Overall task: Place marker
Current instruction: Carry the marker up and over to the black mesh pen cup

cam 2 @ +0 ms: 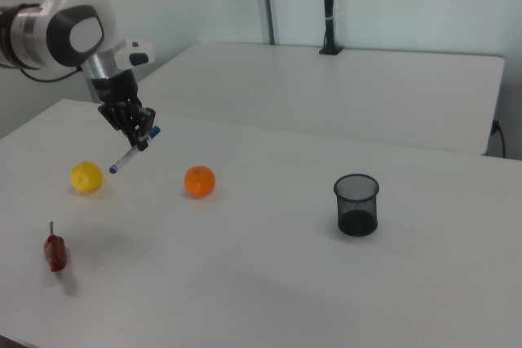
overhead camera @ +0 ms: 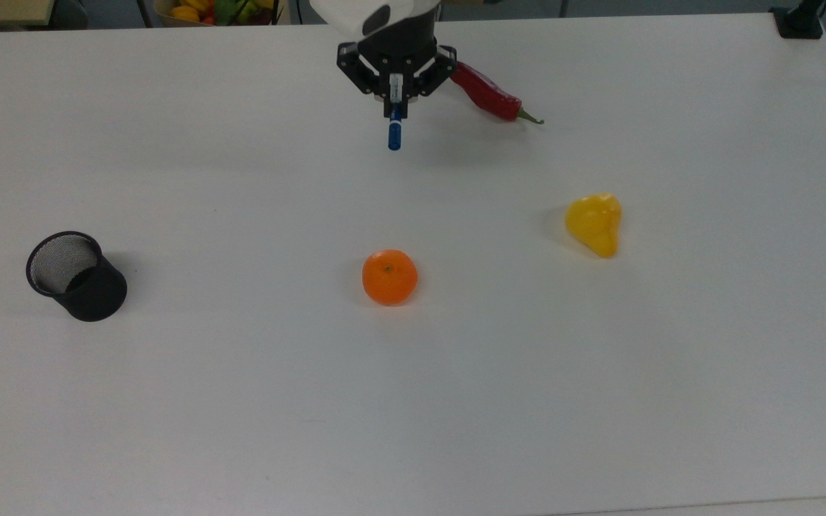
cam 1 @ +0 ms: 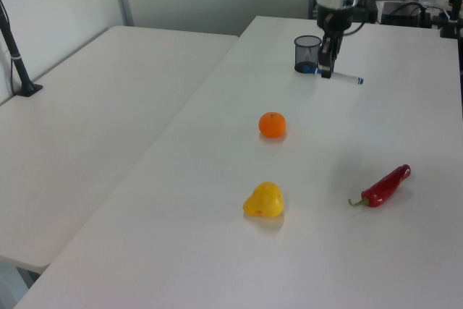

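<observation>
Top view: a bare white table (overhead camera: 413, 401), and the claw (overhead camera: 394, 92) sits at its far edge, arm cut off by the frame, fingers clamped tight on the marker (overhead camera: 393, 122), blue cap pointing away from the claw. Red chili (overhead camera: 488, 93) just beside the claw, partly behind it.

Left view: the claw (cam 1: 326, 70) carries the marker (cam 1: 340, 76) level, clear above the table; the mesh cup (cam 1: 307, 53) sits behind it, the orange (cam 1: 272, 124) nearer the camera. Cluttered room beyond.

Right view: the claw (cam 2: 140, 139) holds the marker (cam 2: 132, 152) tilted; a second pale table (cam 2: 383, 87) stands behind.
</observation>
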Controlling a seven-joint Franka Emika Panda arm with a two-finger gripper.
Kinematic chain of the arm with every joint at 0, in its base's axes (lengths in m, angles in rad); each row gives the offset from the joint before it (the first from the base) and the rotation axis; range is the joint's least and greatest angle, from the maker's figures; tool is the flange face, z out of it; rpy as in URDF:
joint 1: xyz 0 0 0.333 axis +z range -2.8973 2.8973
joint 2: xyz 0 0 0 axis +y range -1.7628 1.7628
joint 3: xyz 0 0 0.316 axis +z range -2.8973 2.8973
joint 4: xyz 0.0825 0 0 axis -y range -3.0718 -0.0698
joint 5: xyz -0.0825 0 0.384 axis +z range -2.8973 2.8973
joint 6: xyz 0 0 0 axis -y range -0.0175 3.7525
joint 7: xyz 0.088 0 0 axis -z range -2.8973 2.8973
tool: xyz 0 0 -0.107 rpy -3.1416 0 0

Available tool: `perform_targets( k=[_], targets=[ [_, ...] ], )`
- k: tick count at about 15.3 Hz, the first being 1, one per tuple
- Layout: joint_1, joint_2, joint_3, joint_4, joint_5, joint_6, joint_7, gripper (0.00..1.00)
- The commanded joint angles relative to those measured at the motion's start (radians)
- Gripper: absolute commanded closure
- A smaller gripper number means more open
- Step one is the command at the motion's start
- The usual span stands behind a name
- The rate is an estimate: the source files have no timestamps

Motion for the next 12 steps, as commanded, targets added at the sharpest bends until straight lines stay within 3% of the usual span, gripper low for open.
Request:
perform_targets(
  k=[1, 6, 12],
  targets=[
    [-0.005, -0.026, -0.061, 0.099, 0.055, -0.095, -0.014, 1.00],
    [-0.038, -0.040, -0.149, 0.140, 0.066, -0.080, -0.065, 1.00],
    [-0.073, -0.015, -0.264, 0.125, 0.049, 0.244, -0.080, 1.00]
  ],
)
